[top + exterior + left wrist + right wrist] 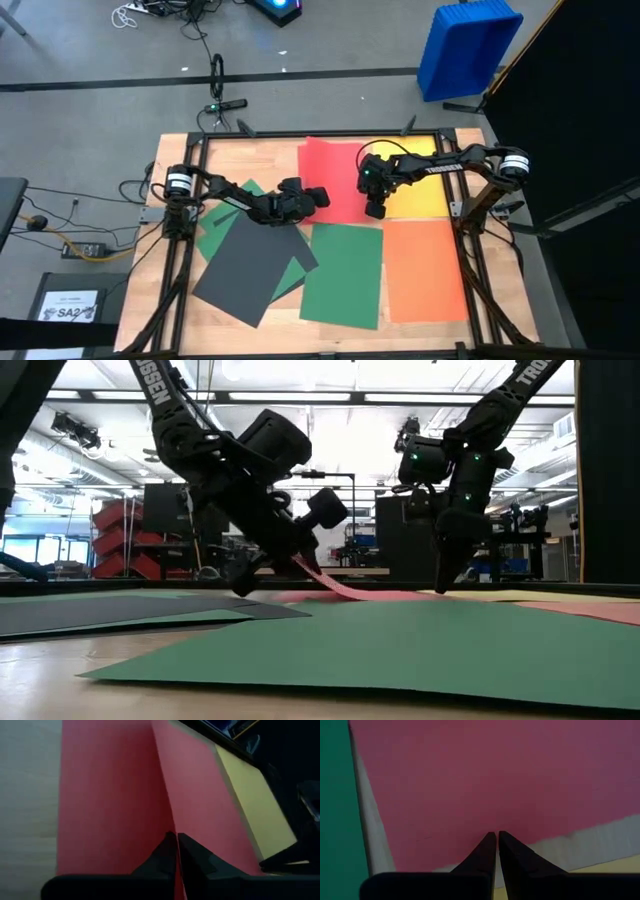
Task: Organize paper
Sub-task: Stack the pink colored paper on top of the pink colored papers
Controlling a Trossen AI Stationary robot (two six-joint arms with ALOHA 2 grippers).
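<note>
The left gripper (322, 196) had pinched the red sheet (335, 165) by its edge (lifting it off the table (255, 150)); the right gripper (376, 210), closed and empty, pressed its far side.

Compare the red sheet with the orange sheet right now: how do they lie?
The red sheet has one edge lifted off the table, pinched in the shut left gripper; the orange sheet lies flat and untouched. Red lies beside the yellow sheet, with the shut right gripper at its edge; orange lies nearer the table's front. Both are matte rectangles.
</note>
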